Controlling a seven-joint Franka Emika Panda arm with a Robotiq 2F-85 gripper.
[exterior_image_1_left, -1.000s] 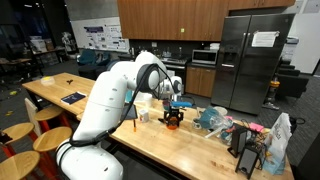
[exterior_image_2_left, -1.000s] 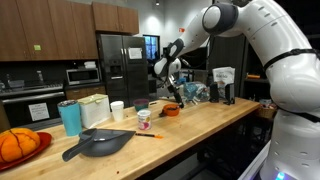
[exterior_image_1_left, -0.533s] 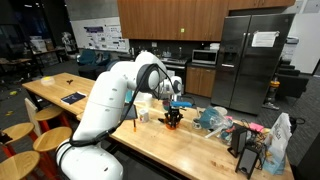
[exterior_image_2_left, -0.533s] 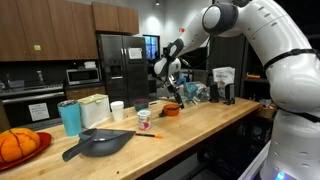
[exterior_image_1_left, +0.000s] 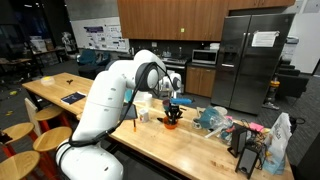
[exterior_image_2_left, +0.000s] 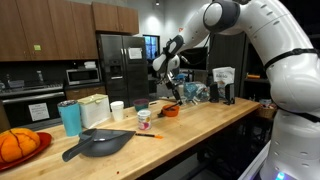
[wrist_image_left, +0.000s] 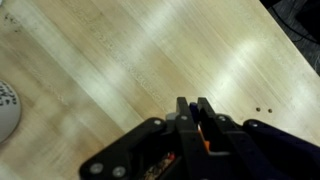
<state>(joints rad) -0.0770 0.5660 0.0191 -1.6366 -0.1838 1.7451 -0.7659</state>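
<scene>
At pincer: nearly closed, thin orange sliver at one pad, whether gripped cannot tell. Straight below, in exterior view, orange bowl on table. Round, so no long axis. Small cup beside, apart.

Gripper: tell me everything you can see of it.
The gripper is black, seemingly metal and plastic, with two slim fingers slightly apart, so it is not fully shut. A sliver of orange shows between them; what it is cannot be told. It points down over the pale wooden counter. In both exterior views it hangs from the white arm just above an orange bowl; whether they touch is unclear.
</scene>
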